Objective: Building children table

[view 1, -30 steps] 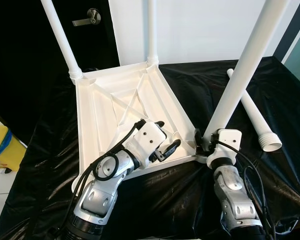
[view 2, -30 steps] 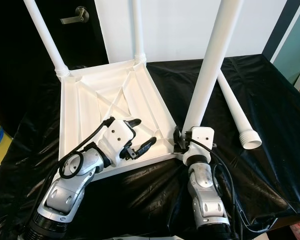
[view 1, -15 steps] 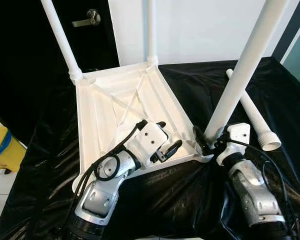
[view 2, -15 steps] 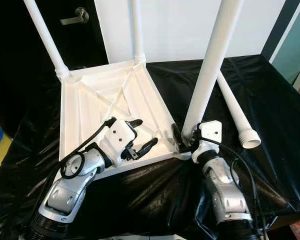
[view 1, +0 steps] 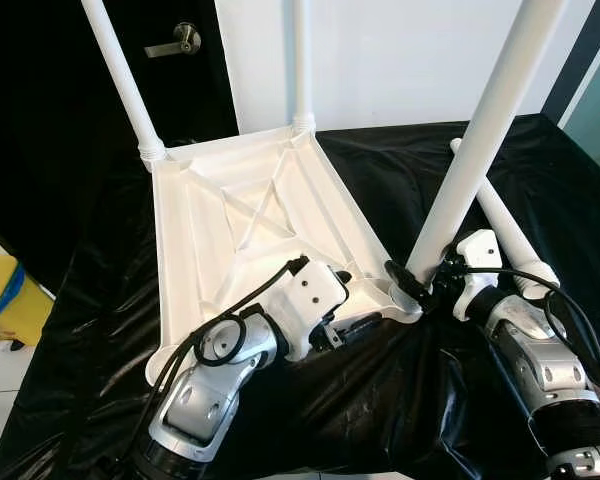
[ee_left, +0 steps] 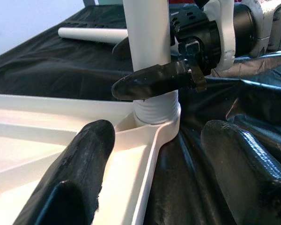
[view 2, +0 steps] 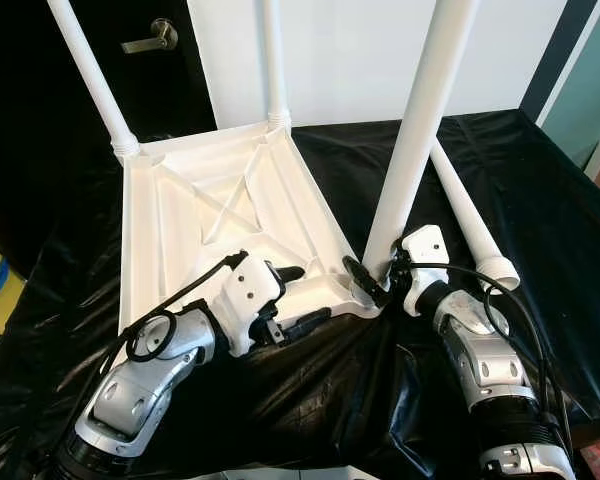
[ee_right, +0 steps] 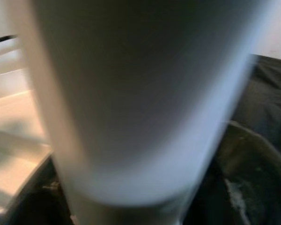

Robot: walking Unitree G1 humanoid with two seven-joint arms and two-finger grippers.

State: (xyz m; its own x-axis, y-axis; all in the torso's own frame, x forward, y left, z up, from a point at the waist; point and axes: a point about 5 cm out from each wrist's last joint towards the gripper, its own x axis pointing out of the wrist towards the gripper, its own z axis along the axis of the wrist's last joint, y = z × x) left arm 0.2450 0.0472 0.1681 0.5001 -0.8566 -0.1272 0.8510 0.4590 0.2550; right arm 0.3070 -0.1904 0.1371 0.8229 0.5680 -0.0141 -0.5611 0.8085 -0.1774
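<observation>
— What does your left wrist show?
— My right claw [ee_left: 150,70] clamped around the upright white plastic leg [view 1: 480,140], at the upturned white tabletop's [view 1: 250,215] corner socket.
— And your left claw [view 1: 352,305]?
— Spread apart, straddling that tabletop's near edge.

Home room: door [view 1: 110,60] with lever handle [view 1: 175,40]

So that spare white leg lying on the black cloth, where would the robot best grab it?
Probably mid-shaft. The loose leg lies flat on the black cloth, a smooth round tube with its wider threaded end toward the robot. Coming straight down from above, fingers closing across the tube, looks easiest and keeps that end free for screwing in.
</observation>
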